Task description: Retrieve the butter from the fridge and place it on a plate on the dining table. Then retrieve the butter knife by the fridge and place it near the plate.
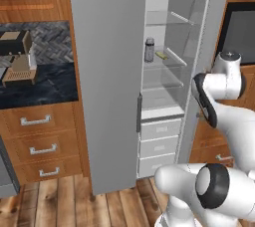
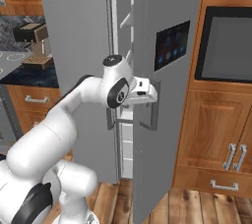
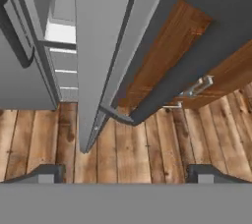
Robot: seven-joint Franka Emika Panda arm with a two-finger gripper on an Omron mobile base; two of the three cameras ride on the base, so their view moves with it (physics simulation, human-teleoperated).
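Left base view: tall grey two-door fridge [image 1: 107, 71] has its right door swung partly open, white interior with clear shelves and white drawers exposed. Small pale-yellow butter stick [image 1: 161, 55] lies flat on a middle clear shelf [image 1: 167, 61], just beside an upright grey cylindrical can [image 1: 149, 49], not touching it as far as I can tell. Left door is closed, vertical grey bar handle [image 1: 139, 114] on its inner edge. Coffee machine [image 1: 19, 56] sits on the black bench [image 1: 45, 89] at left, well apart from the fridge.

Right base view: white arm reaches to the open door's outer face, wrist at the door's grey bar handle [image 2: 156, 112]. Dark panel [image 2: 172, 45] sits on the door above it.

Hand view: hand [image 3: 127, 174] is spread wide, fingertips [image 3: 47, 174] far apart with nothing between them, looking down at wooden plank floor [image 3: 123, 149] and the open door's bottom edge.
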